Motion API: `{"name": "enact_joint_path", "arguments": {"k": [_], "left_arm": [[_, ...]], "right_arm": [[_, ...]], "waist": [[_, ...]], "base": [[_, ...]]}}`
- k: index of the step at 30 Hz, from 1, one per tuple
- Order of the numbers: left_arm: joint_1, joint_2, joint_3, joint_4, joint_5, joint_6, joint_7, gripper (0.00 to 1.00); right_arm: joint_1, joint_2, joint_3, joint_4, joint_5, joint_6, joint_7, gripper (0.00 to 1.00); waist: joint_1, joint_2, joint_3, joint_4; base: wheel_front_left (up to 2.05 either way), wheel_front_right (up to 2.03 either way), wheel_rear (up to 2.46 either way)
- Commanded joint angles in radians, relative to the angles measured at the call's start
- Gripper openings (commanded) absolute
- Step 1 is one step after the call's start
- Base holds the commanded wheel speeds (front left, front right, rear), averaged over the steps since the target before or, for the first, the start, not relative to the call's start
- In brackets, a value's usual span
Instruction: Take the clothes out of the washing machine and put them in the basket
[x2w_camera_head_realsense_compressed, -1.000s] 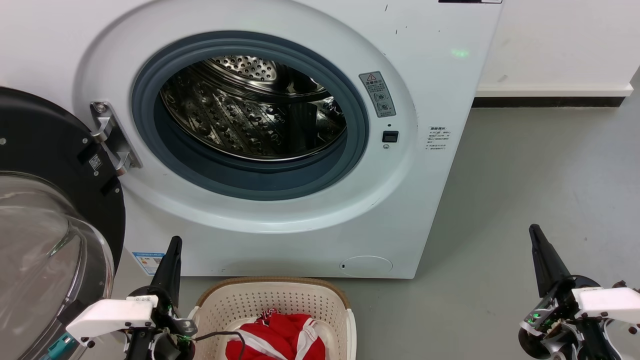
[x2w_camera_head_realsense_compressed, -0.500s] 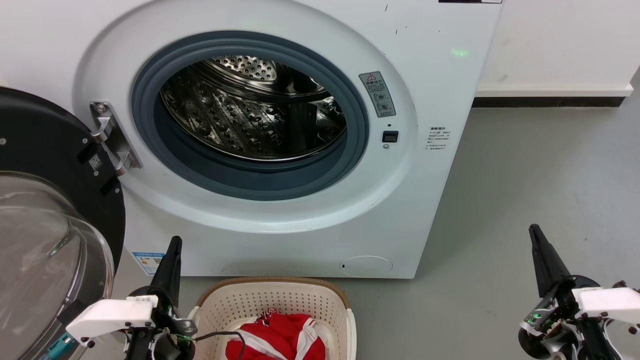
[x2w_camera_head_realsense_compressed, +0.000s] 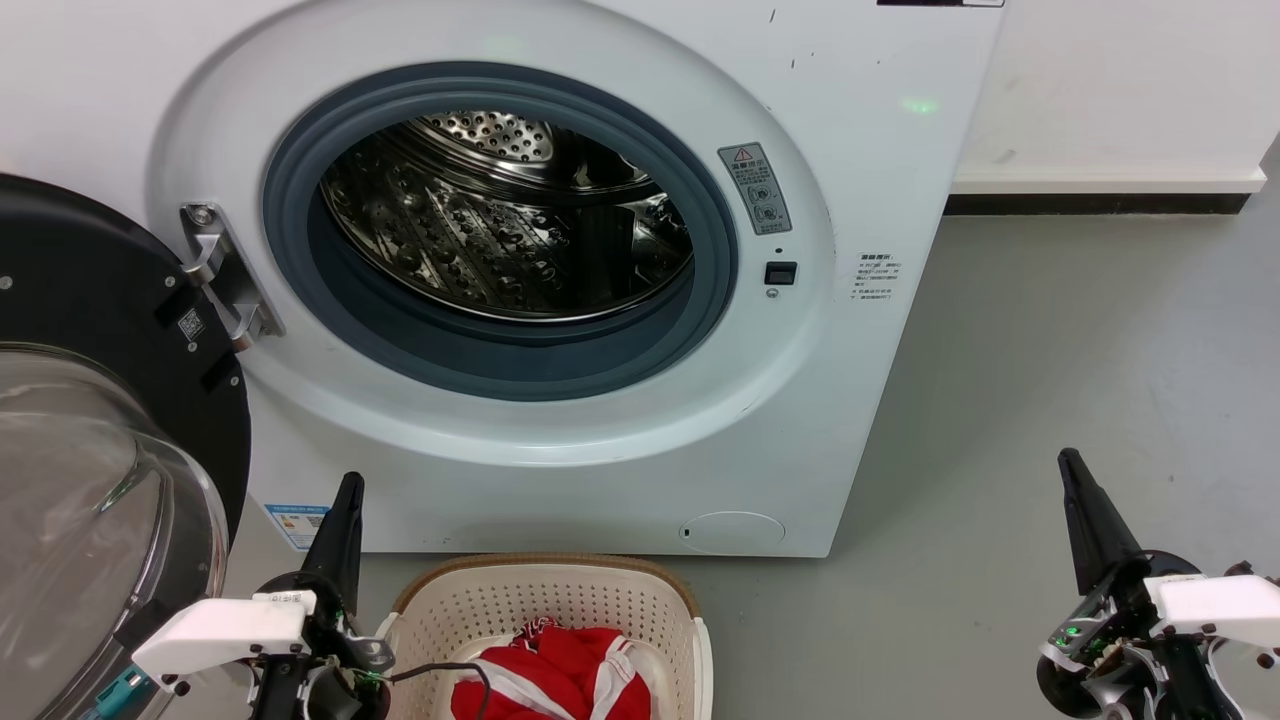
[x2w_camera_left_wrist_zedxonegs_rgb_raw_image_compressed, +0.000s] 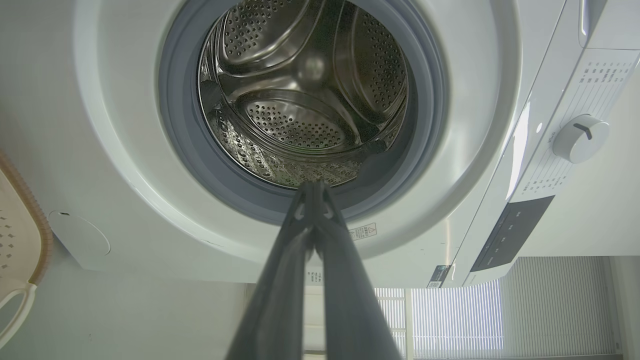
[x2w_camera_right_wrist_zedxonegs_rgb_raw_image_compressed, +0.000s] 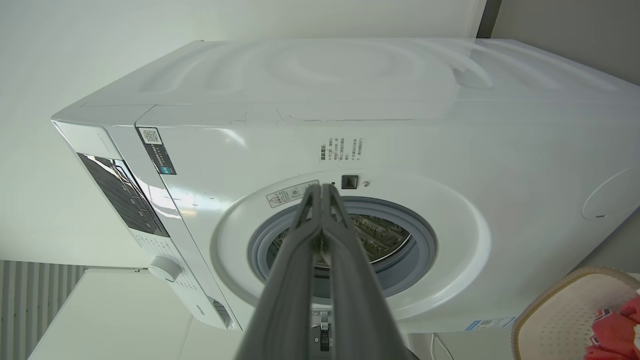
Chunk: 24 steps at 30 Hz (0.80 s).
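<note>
Clothes (x2w_camera_head_realsense_compressed: 545, 675) lie in the basket (x2w_camera_head_realsense_compressed: 540, 563), which stands on the floor just in front of the washer (x2w_camera_head_realsense_compressed: 880, 150), below its open mouth. The drum (x2w_camera_head_realsense_compressed: 500, 230) looks bare in both the head and left wrist views, so I judge the job done or all but done. At most you might check the drum's near bottom, hidden behind the grey ring. The door (x2w_camera_head_realsense_compressed: 100, 290) hangs open on the washer's hinge side. Your left gripper (x2w_camera_head_realsense_compressed: 348, 482) hovers before the washer's foot, beside the basket. Your right gripper (x2w_camera_head_realsense_compressed: 1066, 458) hangs off the washer's other side, over bare floor. Both have their fingers pressed together on nothing. For writing: a warning sticker (x2w_camera_head_realsense_compressed: 755, 187) with a red triangle sits beside the mouth, a small text label (x2w_camera_head_realsense_compressed: 875, 277) lies beyond it, and a QR sticker (x2w_camera_head_realsense_compressed: 190, 323) is on the door. None of the print is legible, and I see no brand name.
</note>
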Motion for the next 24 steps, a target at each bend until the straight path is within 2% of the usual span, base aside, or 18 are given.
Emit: {"name": "enact_joint_path", "arguments": {"k": [1,24], "left_arm": [[-0.006,-0.001,0.003,0.0,-0.002,-0.002,0.002,0.0],[-0.006,-0.001,0.003,0.0,-0.002,-0.002,0.002,0.0]], "right_arm": [[-0.012,0.004,-0.001,0.002,-0.004,0.0,0.003,0.0],[-0.012,0.005,-0.003,0.002,-0.006,0.0,0.004,0.0]], "waist": [[0.0,0.0,0.0,0.0],[0.0,0.0,0.0,0.0]], "base": [[0.0,0.0,0.0],[0.0,0.0,0.0]]}}
